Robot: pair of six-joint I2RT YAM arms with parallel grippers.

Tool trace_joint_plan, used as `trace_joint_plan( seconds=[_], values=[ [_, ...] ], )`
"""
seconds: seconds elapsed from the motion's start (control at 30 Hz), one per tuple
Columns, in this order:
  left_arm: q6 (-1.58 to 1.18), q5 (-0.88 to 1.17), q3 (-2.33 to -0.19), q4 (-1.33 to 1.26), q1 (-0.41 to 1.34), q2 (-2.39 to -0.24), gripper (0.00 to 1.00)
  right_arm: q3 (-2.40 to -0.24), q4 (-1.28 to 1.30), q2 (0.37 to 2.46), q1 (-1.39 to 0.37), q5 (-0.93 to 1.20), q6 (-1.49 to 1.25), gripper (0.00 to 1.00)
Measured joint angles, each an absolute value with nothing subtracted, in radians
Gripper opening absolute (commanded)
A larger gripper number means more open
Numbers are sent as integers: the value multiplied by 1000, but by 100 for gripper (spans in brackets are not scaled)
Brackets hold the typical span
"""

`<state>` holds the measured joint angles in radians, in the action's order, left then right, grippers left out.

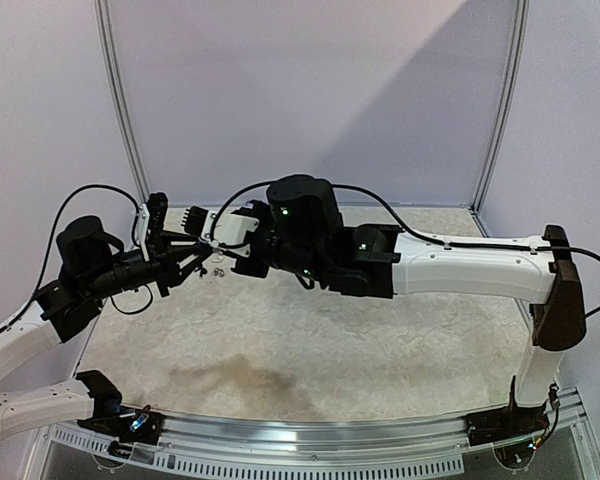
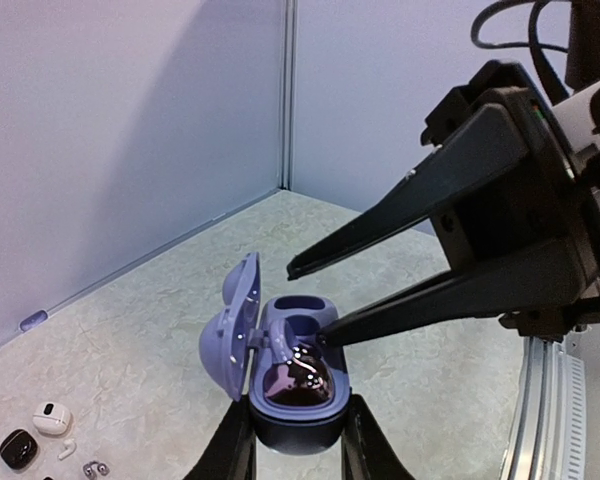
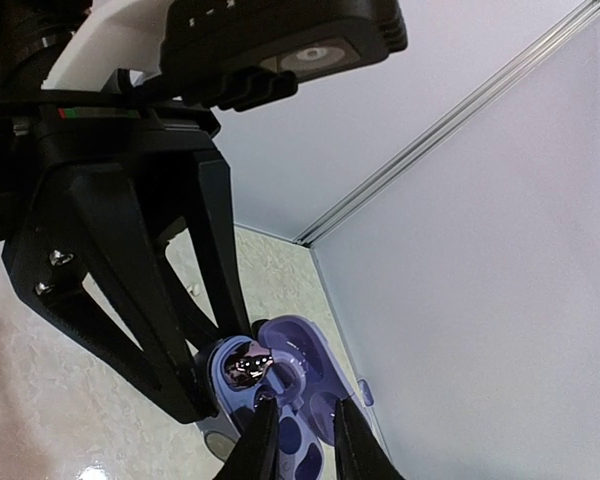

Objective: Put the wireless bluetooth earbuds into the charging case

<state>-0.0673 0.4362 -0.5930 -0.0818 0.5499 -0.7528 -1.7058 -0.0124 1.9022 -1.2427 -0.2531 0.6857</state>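
Observation:
The purple charging case (image 2: 290, 420) is held above the table with its lid (image 2: 228, 332) swung open to the left. My left gripper (image 2: 298, 422) is shut on its lower body, one finger on each side. A glossy dark earbud (image 2: 302, 378) sits in the near socket; the far socket (image 2: 302, 303) shows empty. My right gripper (image 2: 310, 303) reaches in from the right, open, its lower fingertip (image 2: 332, 337) right at the earbud's edge. In the right wrist view the earbud (image 3: 243, 368) lies in the case (image 3: 310, 350) just past my right gripper (image 3: 305, 402).
Two small cases lie on the table at lower left, one white (image 2: 52, 417) and one black (image 2: 18, 450), with loose tiny buds (image 2: 68, 450) beside them. A small purple piece (image 2: 32, 321) rests against the back wall. In the top view both grippers meet at the table's back left (image 1: 212, 250).

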Motion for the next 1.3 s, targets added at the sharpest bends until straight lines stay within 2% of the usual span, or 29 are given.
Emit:
trace_joint_plan(
  seconds=[0.27,0.47,0.63,0.8,1.3],
  values=[
    [-40,436,-593,-85,550,-753,0,-1700,4,1888,-1242,-229,670,23],
    [38,438,-593,-93,550,-752,0,-1697,54,1870,-1230,-144,635,19],
    [134,442,-593,-92,550,-752,0,-1697,90,1860,-1227,-55,603,11],
    [202,455,-593,-86,550,-752,0,-1708,110,1862,-1227,-6,578,10],
    [236,471,-593,-83,550,-752,0,-1757,105,1878,-1214,-23,555,8]
  ],
)
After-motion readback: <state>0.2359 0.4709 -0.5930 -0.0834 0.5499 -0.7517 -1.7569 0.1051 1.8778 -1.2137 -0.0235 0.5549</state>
